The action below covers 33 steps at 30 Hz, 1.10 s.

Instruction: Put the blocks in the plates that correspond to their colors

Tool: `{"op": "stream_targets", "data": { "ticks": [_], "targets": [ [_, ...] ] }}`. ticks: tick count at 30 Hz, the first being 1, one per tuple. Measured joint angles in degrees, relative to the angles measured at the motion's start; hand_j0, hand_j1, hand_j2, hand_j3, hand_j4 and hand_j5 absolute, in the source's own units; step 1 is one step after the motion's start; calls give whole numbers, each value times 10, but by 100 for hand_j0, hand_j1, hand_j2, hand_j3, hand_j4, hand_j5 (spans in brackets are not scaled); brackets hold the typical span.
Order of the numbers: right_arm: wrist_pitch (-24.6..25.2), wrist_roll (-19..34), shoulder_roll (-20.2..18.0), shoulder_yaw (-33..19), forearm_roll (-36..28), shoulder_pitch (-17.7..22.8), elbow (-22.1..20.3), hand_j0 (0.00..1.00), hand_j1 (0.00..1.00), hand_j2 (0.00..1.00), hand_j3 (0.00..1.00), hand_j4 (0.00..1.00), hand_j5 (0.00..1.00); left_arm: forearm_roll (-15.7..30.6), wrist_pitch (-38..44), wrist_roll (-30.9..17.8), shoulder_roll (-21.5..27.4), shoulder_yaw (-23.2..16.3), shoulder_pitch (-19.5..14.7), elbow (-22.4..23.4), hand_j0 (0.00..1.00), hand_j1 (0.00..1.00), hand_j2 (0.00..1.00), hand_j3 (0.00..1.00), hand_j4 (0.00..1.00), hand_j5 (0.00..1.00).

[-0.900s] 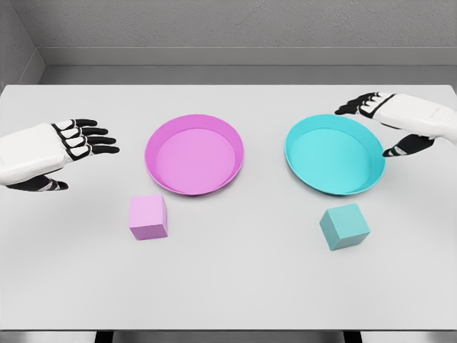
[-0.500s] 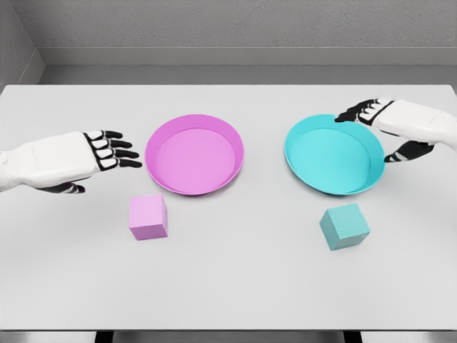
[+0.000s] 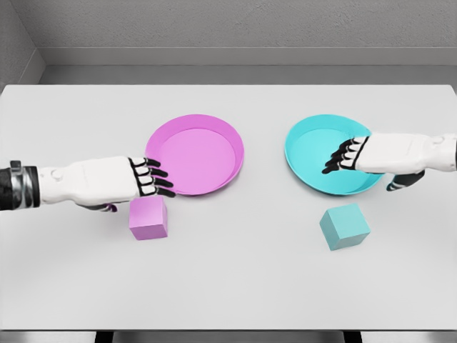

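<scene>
while flat and spread, left robot hand (image 3: 118,180) seemingly above pink block (image 3: 148,218)

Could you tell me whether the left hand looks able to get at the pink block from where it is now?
Probably yes. The left hand hovers with open fingers just above and behind the pink block, and nothing lies between them. The pink plate sits beyond its fingertips, so a short drop should reach the block.
</scene>
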Motion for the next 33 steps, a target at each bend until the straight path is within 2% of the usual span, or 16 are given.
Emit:
{"op": "stream_targets", "data": {
  "ticks": [5, 12, 18, 21, 33],
  "targets": [
    [0, 0, -26, 15, -1, 1, -34, 100, 100, 100, 100, 100, 100, -1, 0, -25, -1, -12, 2, 0, 98, 98, 98, 98, 98, 98],
    [0, 0, -33, 35, -2, 4, -66, 100, 100, 100, 100, 100, 100, -2, 0, -46, -15, -28, -1, 0, 98, 98, 98, 98, 98, 98],
    [0, 0, -34, 60, -1, 4, -73, 100, 100, 100, 100, 100, 100, -3, 0, -63, -28, -30, -1, 0, 97, 97, 97, 97, 97, 97],
    [0, 0, -33, 71, -1, 4, -74, 100, 100, 100, 100, 100, 100, -3, 0, -67, -31, -30, -1, 0, 89, 89, 89, 89, 89, 89],
    [2, -1, -23, 108, -4, 4, -74, 100, 100, 100, 100, 100, 100, -4, 0, -70, -33, -31, 1, 0, 89, 89, 89, 89, 89, 89]
  ]
}}
